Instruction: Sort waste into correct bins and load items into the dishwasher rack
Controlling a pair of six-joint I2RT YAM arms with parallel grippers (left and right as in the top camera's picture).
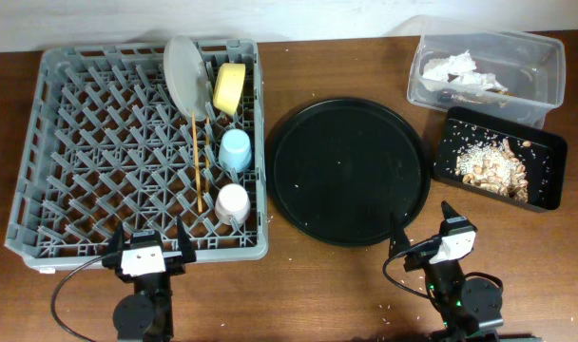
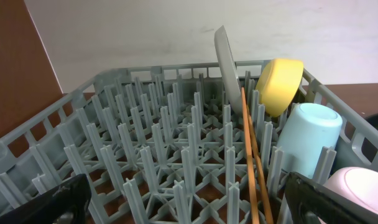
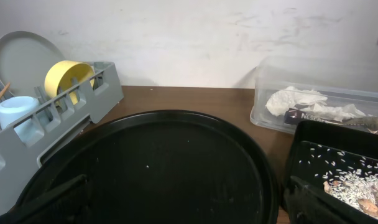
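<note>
The grey dishwasher rack (image 1: 89,152) holds the white plate (image 1: 184,71), yellow bowl (image 1: 229,87), light-blue cup (image 1: 236,149), pink cup (image 1: 233,203) and wooden chopsticks (image 1: 198,161) along its right side. The clear tub (image 1: 546,71) holds white napkins (image 1: 455,71). The shallow black tray (image 1: 550,157) holds tan food scraps (image 1: 493,169) with rice. My left gripper (image 1: 144,245) is open and empty at the rack's front edge; in the left wrist view (image 2: 186,202) it faces the pegs. My right gripper (image 1: 424,233) is open and empty at the front, between the round tray and the scrap tray.
A large round black tray (image 1: 349,171) with a few crumbs lies between the rack and the bins; it fills the right wrist view (image 3: 164,168). Loose rice bits dot the brown table (image 1: 317,294) near the front.
</note>
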